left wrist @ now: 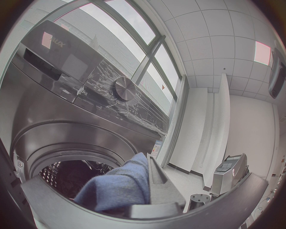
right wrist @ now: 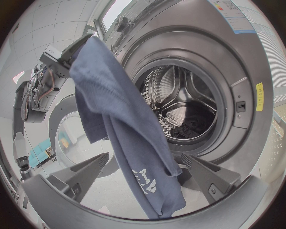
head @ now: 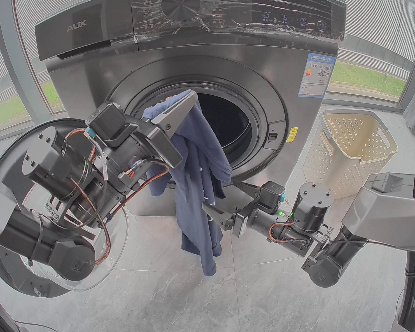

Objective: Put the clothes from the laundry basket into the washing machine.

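Garment: a blue top [head: 198,173] hangs down the centre of the head view, in front of the washing machine [head: 276,71] and across the left half of its round opening. It is not inside yet.
Left gripper [head: 180,106]: pinching the top's upper fold, up at the opening's upper-left rim. I hold it high so the cloth drapes free and can swing over the sill.
Right gripper [right wrist: 144,158]: spread wide, one finger on either side of the hanging cloth low down. I can't tell whether it touches. I judge it is there to gather the tail and feed it in.
Drum [right wrist: 178,101]: open behind the cloth, with some dark clothing [right wrist: 187,128] lying at its bottom.
Door [right wrist: 68,137]: swung out at the lower left of the head view, off the loading path.
Laundry basket [head: 351,150]: on the floor at the right of the head view, beside the machine and well apart from both grippers.
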Tool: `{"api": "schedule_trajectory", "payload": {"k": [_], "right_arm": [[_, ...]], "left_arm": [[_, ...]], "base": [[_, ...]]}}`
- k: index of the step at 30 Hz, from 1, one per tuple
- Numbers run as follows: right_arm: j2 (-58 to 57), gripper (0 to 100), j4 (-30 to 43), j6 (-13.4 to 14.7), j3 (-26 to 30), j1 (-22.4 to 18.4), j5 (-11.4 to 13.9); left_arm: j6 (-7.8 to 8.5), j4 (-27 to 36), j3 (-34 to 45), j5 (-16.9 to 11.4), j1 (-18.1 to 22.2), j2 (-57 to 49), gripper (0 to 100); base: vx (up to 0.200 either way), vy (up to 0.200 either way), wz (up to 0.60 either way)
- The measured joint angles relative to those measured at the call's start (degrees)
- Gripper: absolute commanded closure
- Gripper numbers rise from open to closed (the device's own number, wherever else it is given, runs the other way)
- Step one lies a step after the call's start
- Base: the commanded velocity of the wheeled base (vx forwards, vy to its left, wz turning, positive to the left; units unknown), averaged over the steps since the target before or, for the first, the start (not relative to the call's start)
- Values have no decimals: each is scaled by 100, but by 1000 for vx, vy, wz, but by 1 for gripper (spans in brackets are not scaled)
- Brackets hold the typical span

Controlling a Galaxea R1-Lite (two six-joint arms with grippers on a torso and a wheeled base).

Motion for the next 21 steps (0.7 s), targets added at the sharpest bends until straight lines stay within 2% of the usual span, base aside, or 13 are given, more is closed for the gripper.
{"api": "schedule_trajectory", "payload": {"k": [11,21], "right_arm": [[352,0,229,-118,-701,111,-21],[774,0,396,-222,-1409,-104,-161]], "left_arm": [[22,6,-18,10,-15,-13,100],[33,4,-40,43,-135,-55,100]], "base": [[0,0,0],[0,0,0]]}}
